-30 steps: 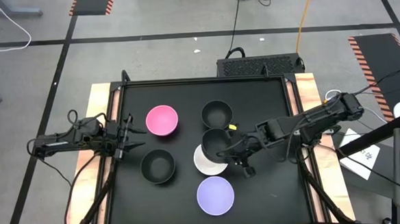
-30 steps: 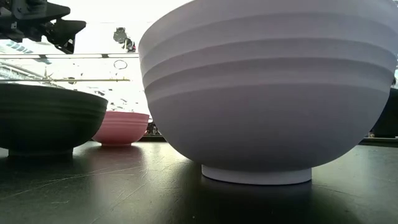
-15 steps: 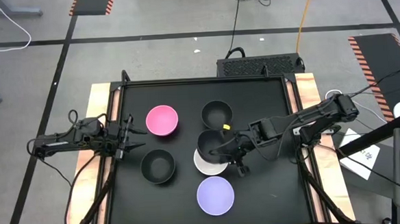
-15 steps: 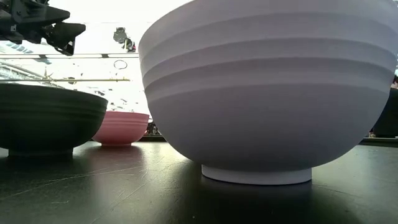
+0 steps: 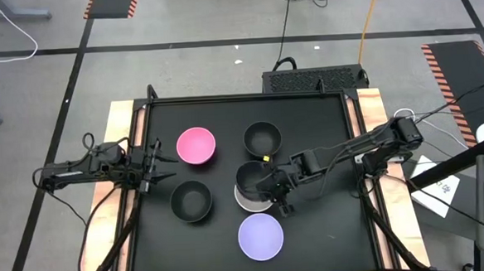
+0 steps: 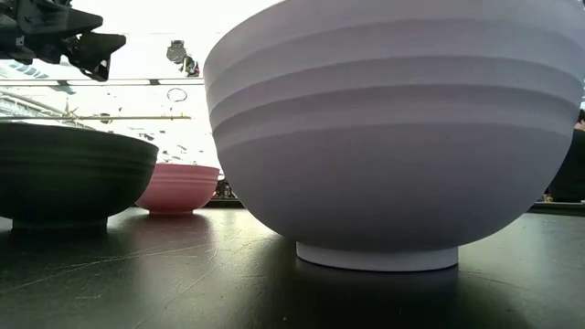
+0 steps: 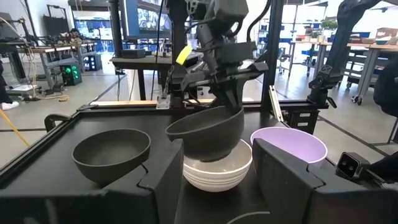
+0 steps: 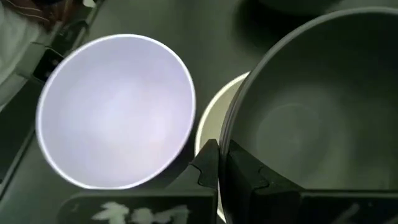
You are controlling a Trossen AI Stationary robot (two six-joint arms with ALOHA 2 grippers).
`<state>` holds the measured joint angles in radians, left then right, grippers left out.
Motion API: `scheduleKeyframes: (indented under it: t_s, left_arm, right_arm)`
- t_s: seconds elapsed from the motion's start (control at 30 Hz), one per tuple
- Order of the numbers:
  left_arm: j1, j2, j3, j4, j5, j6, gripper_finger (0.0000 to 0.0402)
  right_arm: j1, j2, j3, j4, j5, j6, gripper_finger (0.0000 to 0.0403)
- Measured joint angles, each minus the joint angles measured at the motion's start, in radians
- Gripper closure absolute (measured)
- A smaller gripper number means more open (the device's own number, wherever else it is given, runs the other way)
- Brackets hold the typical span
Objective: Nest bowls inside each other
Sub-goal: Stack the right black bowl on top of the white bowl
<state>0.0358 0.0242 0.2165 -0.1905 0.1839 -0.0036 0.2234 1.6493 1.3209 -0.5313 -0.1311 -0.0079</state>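
The right gripper (image 5: 271,186) is clenching the rim of a round black plastic bowl (image 5: 252,179) and carrying it tilted, off the table, directly over a round white plastic bowl (image 5: 249,198) near the table's middle. In the left wrist view the black bowl (image 7: 208,132) is hanging just above the white bowl (image 7: 216,168) — its lowest part looks close to the rim, though I cannot tell whether they are touching. The target is lying straight below the load, so the coming move is likely a level-out and descent. The left gripper (image 5: 155,163) is waiting at the table's left edge, fingers parted and holding nothing — far from this pair.
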Motion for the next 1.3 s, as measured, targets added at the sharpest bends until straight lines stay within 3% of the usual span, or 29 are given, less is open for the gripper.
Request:
scheduleKeyframes:
  t_s: [0.43,0.9,1.3]
  left_arm:
    - [0.000,0.000,0.000,-0.011,0.000,0.000,0.0206]
    - [0.000,0.000,0.000,-0.016,0.000,0.000,0.0206]
    - [0.000,0.000,0.000,-0.018,0.000,-0.001,0.0206]
  right_arm:
    - [0.000,0.035,0.000,-0.088,0.110,0.066,0.0403]
    - [0.022,0.035,0.000,-0.180,0.109,0.152,0.0403]
    - [0.021,0.073,-0.019,-0.177,0.184,0.174,0.0403]
